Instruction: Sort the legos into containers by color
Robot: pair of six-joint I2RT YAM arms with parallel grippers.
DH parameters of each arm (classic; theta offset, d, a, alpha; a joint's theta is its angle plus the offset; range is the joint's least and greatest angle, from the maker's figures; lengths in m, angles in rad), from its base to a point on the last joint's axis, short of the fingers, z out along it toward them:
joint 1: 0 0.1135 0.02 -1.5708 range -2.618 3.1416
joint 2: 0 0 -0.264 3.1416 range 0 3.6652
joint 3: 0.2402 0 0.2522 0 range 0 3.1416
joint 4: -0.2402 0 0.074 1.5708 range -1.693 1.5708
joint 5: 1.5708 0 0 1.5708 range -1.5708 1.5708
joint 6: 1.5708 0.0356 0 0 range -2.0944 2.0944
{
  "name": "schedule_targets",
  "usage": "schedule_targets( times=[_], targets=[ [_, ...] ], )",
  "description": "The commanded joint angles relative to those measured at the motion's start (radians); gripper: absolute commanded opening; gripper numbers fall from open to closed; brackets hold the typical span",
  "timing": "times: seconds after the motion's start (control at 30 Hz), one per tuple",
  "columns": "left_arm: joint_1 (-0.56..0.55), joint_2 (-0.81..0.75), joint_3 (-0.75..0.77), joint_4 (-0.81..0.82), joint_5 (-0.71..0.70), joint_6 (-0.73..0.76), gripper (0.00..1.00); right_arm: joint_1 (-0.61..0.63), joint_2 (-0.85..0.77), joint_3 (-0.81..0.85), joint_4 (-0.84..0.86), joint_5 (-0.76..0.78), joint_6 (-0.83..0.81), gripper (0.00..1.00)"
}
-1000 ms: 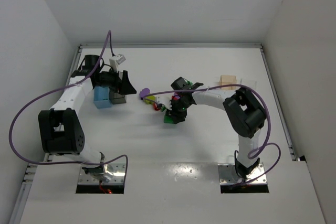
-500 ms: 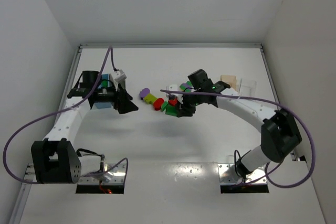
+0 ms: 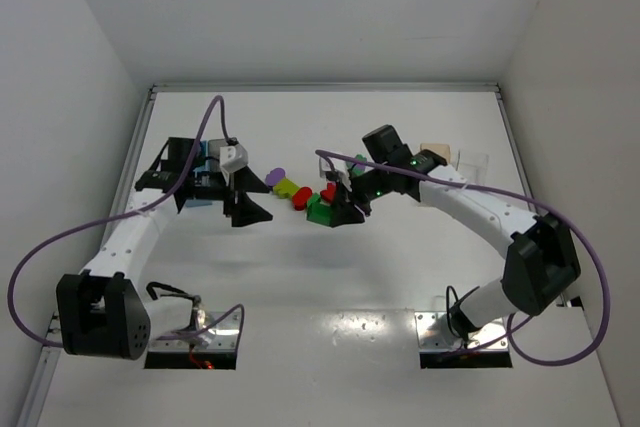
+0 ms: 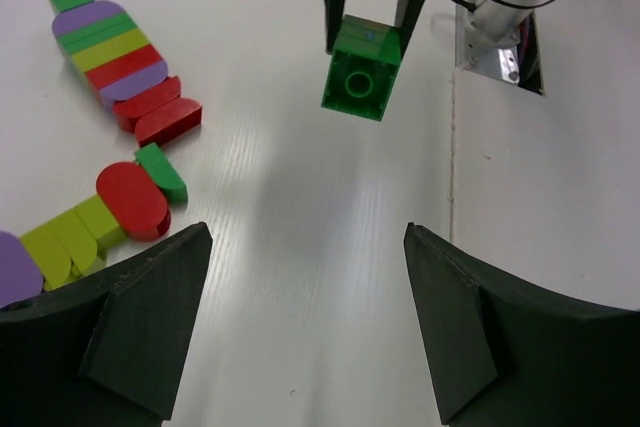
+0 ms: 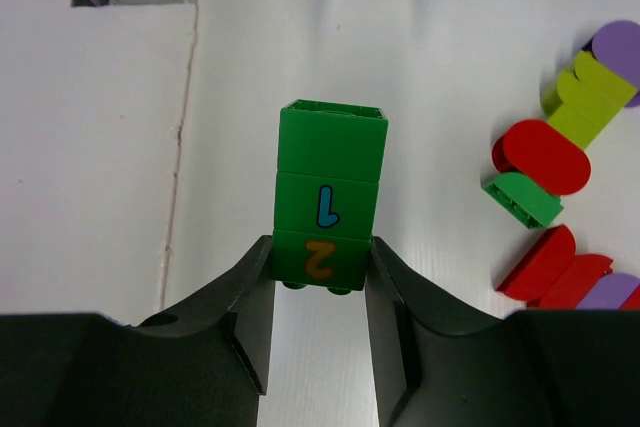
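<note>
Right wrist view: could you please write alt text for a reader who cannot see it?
The jaws are shut on a stack of green bricks marked with a blue 1 and an orange 2, over a white table. On the right lie loose bricks in red, yellow-green, purple and green.
</note>
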Motion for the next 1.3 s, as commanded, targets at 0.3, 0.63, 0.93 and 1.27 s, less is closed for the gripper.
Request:
schedule_targets(
  times=[0.3, 0.63, 0.93, 1.27],
  targets=[
    [-0.128, 0.010, 0.074, 0.024, 0.043, 0.095, 0.82, 0.017, 0.064, 0.103, 0.002, -0.104, 0.010, 0.00],
    [-0.191, 0.075, 0.105, 0.056, 0.013, 0.053, 0.81, 0.028, 0.106, 0.124, 0.044, -0.095, 0.028, 0.00],
    [-0.246, 0.102, 0.105, 0.125, -0.047, -0.013, 0.80, 0.046, 0.124, 0.143, 0.044, -0.095, 0.028, 0.00],
    [-0.288, 0.112, 0.105, 0.170, -0.075, -0.050, 0.71, 0.056, 0.144, 0.161, 0.054, -0.086, 0.028, 0.00]
  ],
)
